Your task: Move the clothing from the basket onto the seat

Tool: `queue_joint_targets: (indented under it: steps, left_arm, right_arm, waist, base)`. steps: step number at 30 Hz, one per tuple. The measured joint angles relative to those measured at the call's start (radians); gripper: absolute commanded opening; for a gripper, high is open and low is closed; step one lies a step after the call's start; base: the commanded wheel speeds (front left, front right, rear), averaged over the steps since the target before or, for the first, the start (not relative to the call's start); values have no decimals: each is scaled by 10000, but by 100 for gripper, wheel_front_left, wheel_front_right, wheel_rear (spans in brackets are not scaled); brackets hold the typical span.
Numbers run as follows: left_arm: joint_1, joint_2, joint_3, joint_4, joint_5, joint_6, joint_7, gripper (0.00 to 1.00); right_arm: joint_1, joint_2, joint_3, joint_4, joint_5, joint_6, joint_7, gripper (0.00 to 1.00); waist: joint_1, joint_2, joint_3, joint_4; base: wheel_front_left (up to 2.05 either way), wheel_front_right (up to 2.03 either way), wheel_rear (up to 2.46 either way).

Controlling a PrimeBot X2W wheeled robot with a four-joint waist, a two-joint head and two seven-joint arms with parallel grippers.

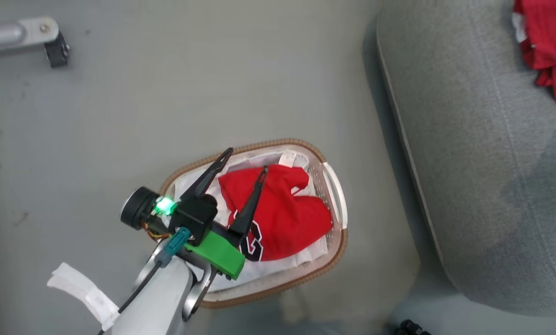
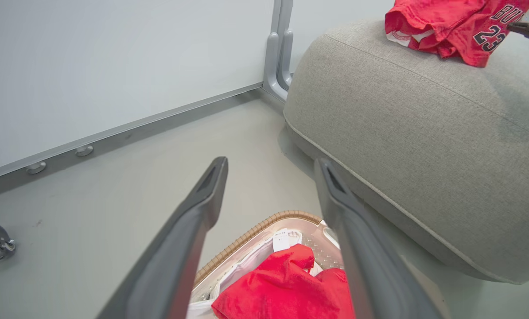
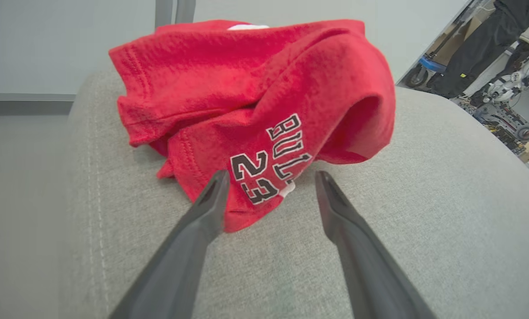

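One red jersey lies crumpled in the oval basket on the floor, its black numerals partly showing. My left gripper hovers open just above it, one finger over the cloth and one over the basket's left side, holding nothing. From the left wrist, the gripper points past the jersey and the basket rim. A second red jersey rests on the grey seat. My right gripper stands open right in front of it, empty.
The white liner lies under the basket's jersey. The seat fills the right side, a short gap from the basket. A caster wheel stands at the far left. A person's legs stand behind the seat.
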Motion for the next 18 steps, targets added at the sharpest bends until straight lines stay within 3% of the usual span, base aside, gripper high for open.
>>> queue_joint_targets:
  steps: [12,18]
  left_arm:
    - [1121,-662,2483,127,236,79,0,100]
    - [1731,-897,3766,209,374,242,0,100]
  right_arm:
    - [1224,838,3444,-1820,1666,0,0,100]
    - [1741,1235,4265,-2092,2274,0,0,100]
  waist:
    - [0,0,-1691,387]
    - [0,0,-2309,963]
  base:
    - [0,0,0]
    - [0,0,0]
